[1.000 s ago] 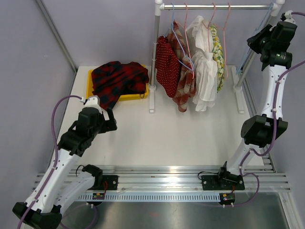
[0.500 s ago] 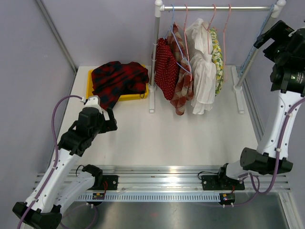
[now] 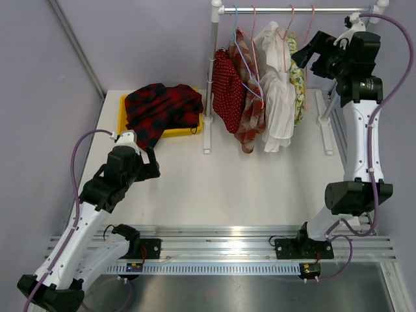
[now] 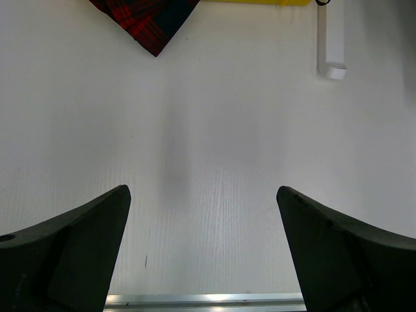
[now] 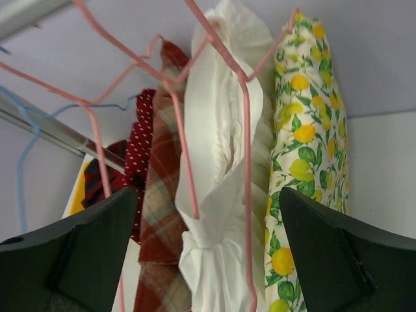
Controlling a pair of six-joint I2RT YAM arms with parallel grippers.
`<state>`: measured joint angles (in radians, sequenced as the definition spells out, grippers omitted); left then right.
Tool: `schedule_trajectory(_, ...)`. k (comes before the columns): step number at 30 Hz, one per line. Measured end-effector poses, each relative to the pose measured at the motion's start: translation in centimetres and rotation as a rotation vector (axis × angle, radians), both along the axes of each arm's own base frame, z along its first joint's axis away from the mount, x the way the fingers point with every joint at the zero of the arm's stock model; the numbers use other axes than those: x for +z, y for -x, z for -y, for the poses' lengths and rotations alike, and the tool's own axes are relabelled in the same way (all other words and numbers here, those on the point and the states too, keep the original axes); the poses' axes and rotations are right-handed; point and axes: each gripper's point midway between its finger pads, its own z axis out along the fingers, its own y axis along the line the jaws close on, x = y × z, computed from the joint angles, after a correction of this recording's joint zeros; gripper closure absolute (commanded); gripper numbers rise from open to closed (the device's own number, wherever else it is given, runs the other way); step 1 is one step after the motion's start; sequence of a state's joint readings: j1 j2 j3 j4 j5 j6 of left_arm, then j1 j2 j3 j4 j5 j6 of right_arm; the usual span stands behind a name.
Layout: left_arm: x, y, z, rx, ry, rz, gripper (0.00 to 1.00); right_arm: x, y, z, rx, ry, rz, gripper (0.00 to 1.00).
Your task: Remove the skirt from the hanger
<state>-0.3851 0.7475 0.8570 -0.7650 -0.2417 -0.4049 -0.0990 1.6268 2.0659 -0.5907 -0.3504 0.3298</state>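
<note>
White counter (image 3: 260,188) fills the top view. A white clothes rack (image 3: 209,78) stands at its 12 o'clock edge, with its rail running toward 1 o'clock. The right arm (image 3: 359,130) rises from 5 o'clock up the 3 o'clock side, its wrist up at rail height. The left arm (image 3: 97,195) is bent low at 8 o'clock. Four garments hang side by side on the rail: red dotted (image 3: 227,91), red-tan check (image 3: 250,114), white (image 3: 278,104), and lemon print (image 3: 299,84) nearest the right arm. I cannot tell which one is the skirt; all four are on hangers. A red-black plaid cloth (image 3: 159,107) is heaped on the yellow tray (image 3: 177,133) at 10 o'clock. The hangers are thin wire, pink (image 5: 244,130) and blue (image 3: 242,49). The right jaws are spread wide and hold nothing, just beside the lemon print and facing it and the white one. The left jaws are also spread wide and hold nothing, over bare counter.
</note>
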Motion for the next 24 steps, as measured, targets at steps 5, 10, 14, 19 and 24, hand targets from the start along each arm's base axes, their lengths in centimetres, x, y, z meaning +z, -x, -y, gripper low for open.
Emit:
schedule_trajectory(5,0.0,0.0,0.0,0.000,0.000,0.000,0.01,-5.4,-2.6,-0.2,-0.003,0.009,-0.143,0.25)
schedule_trajectory(10,0.0,0.0,0.0,0.000,0.000,0.000,0.01,-5.9,-2.8,0.4,-0.032,0.032,-0.152,0.91)
schedule_trajectory(14,0.0,0.0,0.0,0.000,0.000,0.000,0.01,-5.7,-3.0,0.8,-0.049,0.044,-0.143,1.00)
schedule_trajectory(19,0.0,0.0,0.0,0.001,0.000,0.000,0.01,-5.3,-2.9,1.0,-0.065,0.052,-0.138,1.00)
schedule_trajectory(24,0.0,0.0,0.0,0.001,-0.001,0.000,0.01,-2.3,-2.0,1.5,-0.096,0.065,-0.112,1.00)
